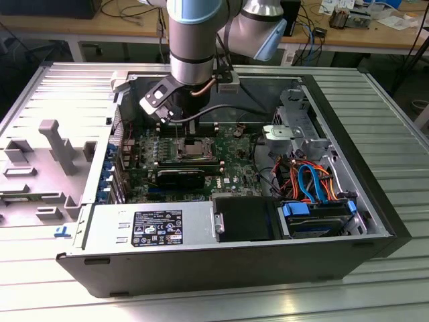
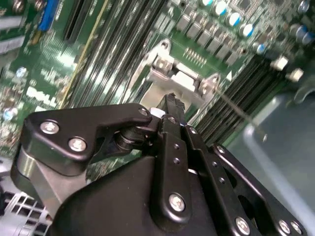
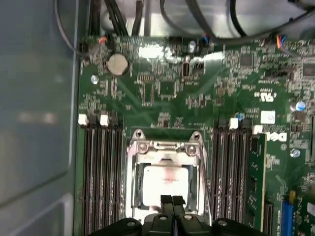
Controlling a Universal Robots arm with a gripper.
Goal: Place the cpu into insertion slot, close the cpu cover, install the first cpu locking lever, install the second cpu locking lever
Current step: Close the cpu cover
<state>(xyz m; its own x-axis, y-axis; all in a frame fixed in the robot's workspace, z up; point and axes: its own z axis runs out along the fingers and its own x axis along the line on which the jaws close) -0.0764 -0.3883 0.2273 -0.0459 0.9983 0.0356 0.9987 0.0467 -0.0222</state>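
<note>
My black end effector [image 3: 172, 201], fingers pressed together, hangs over one edge of one flat-lying silver frame cover [image 3: 165, 146]. Its window shows one dull grey square cpu [image 3: 165, 179]. Black memory slots [image 3: 101, 172] crowd both sides.

cpu [image 3: 165, 179] in insertion slot [image 3: 131, 177], memory slots [image 3: 101, 182] flanking both sides

In the exterior view an open case [image 1: 201, 265] lies on the slatted table [image 1: 379, 100], green motherboard [image 1: 234, 144] at centre, power supply [image 1: 127, 225] lower left, blue-bracketed drive [image 1: 315, 213] lower right below orange and blue cables [image 1: 307, 180], grey duct [image 1: 55, 149] at the exterior view's left.
</note>
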